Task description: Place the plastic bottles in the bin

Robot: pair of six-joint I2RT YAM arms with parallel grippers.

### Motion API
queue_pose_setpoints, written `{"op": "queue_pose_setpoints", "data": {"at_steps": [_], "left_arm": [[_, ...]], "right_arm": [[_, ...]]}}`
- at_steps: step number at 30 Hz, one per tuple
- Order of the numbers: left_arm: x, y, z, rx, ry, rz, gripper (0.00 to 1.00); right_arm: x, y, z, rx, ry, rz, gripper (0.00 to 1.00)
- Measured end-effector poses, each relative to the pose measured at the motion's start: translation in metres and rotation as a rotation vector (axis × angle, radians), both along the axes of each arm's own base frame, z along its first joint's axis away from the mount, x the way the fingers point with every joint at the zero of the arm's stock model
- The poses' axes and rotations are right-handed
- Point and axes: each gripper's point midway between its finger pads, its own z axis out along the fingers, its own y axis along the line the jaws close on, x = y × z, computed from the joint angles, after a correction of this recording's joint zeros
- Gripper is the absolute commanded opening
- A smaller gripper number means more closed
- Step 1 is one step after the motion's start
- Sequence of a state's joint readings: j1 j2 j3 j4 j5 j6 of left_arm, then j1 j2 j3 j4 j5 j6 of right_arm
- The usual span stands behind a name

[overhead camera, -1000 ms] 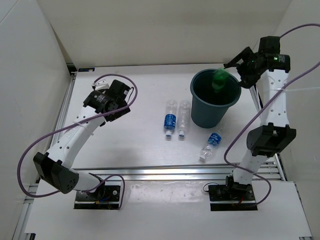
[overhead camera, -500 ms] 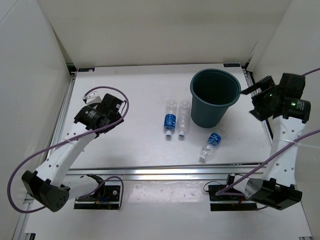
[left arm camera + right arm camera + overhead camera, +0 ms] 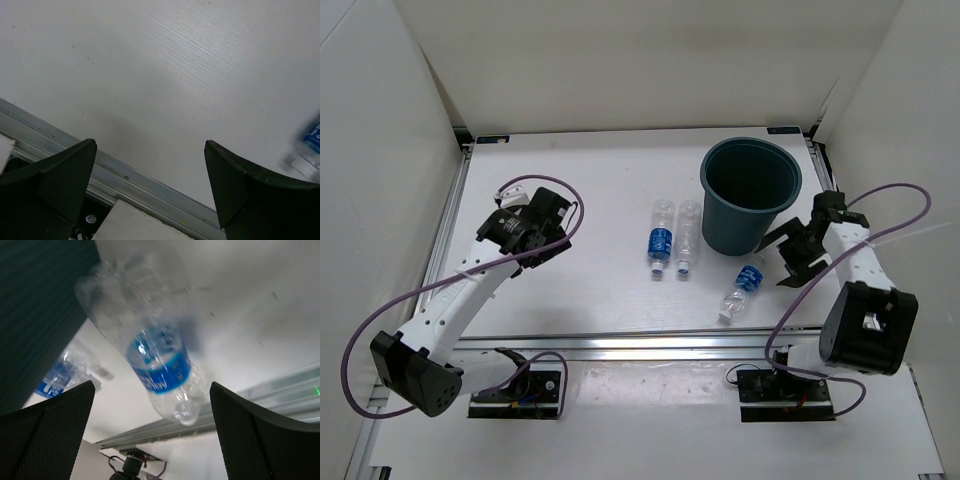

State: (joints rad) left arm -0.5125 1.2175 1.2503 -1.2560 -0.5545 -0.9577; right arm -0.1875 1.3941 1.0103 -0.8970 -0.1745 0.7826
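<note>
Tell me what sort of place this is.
Probably a robotics lab test cell, not a home or shop: a white table boxed in by plain white panels, aluminium rails along its near edge, and a cabled left arm and right arm bolted there.

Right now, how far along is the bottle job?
Done: nothing I can confirm; the bin shows only dark inside. In hand: the open right gripper is lined up on the clear bottle nearest it, not gripping. Left: that bottle and two more bottles lying beside the bin.
</note>
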Motion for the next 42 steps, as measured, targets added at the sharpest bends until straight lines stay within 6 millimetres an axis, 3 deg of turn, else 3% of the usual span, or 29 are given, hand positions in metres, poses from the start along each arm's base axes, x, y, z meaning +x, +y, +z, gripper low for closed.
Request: {"op": "queue_pose_setpoints", "data": {"at_steps": [5, 9, 12, 13, 16, 19, 21, 24, 26, 28, 29, 30, 33, 35, 37, 38, 39, 41, 42], "left_arm": [[-0.003, -0.002, 0.004, -0.023, -0.009, -0.021, 1.0], [-0.005, -0.003, 0.009, -0.038, -0.024, -0.03, 1.0], [-0.006, -0.003, 0.01, -0.041, -0.025, -0.034, 1.0], [-0.007, -0.003, 0.01, -0.041, -0.024, -0.035, 1.0], [-0.009, -0.002, 0.009, -0.042, -0.018, -0.036, 1.0], [-0.01, -0.001, 0.01, -0.043, -0.017, -0.032, 1.0], [-0.012, 0.0, 0.01, -0.048, -0.022, -0.027, 1.0], [-0.018, 0.003, 0.006, -0.05, -0.019, -0.021, 1.0], [-0.019, 0.003, 0.003, -0.051, -0.02, -0.018, 1.0], [-0.018, 0.003, 0.002, -0.054, -0.023, -0.014, 1.0], [-0.016, 0.003, 0.002, -0.057, -0.027, -0.011, 1.0], [-0.015, 0.002, 0.001, -0.06, -0.029, -0.01, 1.0], [-0.008, -0.003, -0.001, -0.074, -0.039, -0.012, 1.0], [-0.002, -0.007, -0.003, -0.081, -0.042, -0.014, 1.0], [0.003, -0.011, -0.005, -0.084, -0.042, -0.018, 1.0], [0.006, -0.013, -0.007, -0.082, -0.041, -0.021, 1.0], [0.009, -0.014, -0.009, -0.082, -0.039, -0.024, 1.0], [0.014, -0.018, -0.014, -0.074, -0.026, -0.031, 1.0], [0.016, -0.019, -0.016, -0.072, -0.016, -0.035, 1.0]], "right_arm": [[0.02, 0.008, -0.033, -0.005, 0.032, 0.06, 0.99], [0.021, 0.017, -0.069, 0.003, 0.142, 0.099, 0.99], [0.019, 0.023, -0.081, 0.016, 0.213, 0.12, 0.84], [0.02, 0.024, -0.081, 0.016, 0.212, 0.128, 0.7], [0.019, 0.026, -0.083, 0.012, 0.213, 0.144, 0.49], [0.015, 0.026, -0.079, -0.001, 0.2, 0.149, 0.4], [0.004, 0.028, -0.067, -0.006, 0.183, 0.153, 0.37], [-0.01, 0.037, -0.022, -0.001, 0.1, 0.152, 0.35], [-0.013, 0.046, 0.027, 0.002, -0.008, 0.155, 0.32], [-0.002, 0.053, 0.091, -0.006, -0.175, 0.158, 0.36], [0.009, 0.054, 0.144, -0.03, -0.314, 0.15, 0.38], [0.016, 0.053, 0.173, -0.039, -0.398, 0.144, 0.38], [0.038, 0.045, 0.296, -0.101, -0.735, 0.107, 0.38], [0.05, 0.038, 0.36, -0.149, -0.91, 0.085, 0.38], [0.063, 0.032, 0.386, -0.193, -0.983, 0.065, 0.4], [0.074, 0.029, 0.388, -0.215, -0.989, 0.059, 0.42], [0.088, 0.026, 0.382, -0.239, -0.976, 0.062, 0.43], [0.121, 0.022, 0.353, -0.281, -0.897, 0.08, 0.47], [0.139, 0.021, 0.333, -0.298, -0.848, 0.094, 0.59]]}}
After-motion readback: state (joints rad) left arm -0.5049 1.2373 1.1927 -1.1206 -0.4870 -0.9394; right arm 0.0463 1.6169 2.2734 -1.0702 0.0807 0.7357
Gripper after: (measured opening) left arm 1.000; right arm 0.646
